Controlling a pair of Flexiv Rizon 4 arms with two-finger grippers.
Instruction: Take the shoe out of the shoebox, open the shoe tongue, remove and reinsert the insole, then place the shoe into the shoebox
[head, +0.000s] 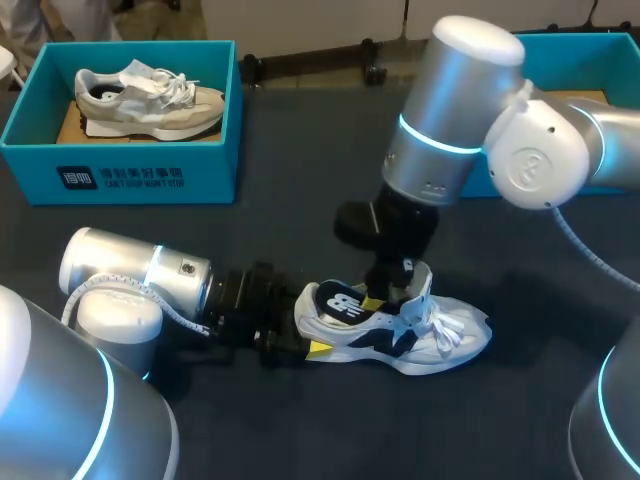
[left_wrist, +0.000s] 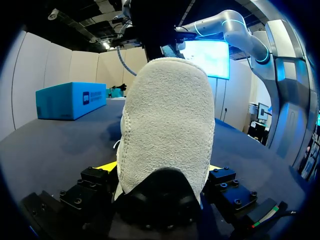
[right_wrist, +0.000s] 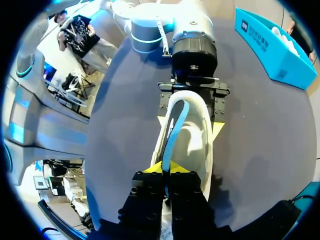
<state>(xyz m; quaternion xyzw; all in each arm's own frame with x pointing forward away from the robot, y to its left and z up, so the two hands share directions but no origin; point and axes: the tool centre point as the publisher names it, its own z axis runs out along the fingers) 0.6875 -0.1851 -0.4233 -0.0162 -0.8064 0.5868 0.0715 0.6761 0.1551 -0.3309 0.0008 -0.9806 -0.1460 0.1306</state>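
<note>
A white and navy shoe (head: 400, 335) stands upright on the dark table, toe to the right. My left gripper (head: 308, 325) comes in low from the left, its fingers pressed to both sides of the heel (left_wrist: 167, 125). My right gripper (head: 385, 295) comes down from above into the shoe's opening. In the right wrist view its yellow tips (right_wrist: 170, 169) are closed together on the middle of the blue-edged insole (right_wrist: 175, 130), which stands partly out of the shoe. My left gripper (right_wrist: 191, 122) shows beyond it at the heel.
A teal shoebox (head: 120, 175) at the back left holds a second, beige shoe (head: 150, 95). Another teal shoebox (head: 600, 45) stands at the back right behind my right arm. Bare table lies in front of the shoe.
</note>
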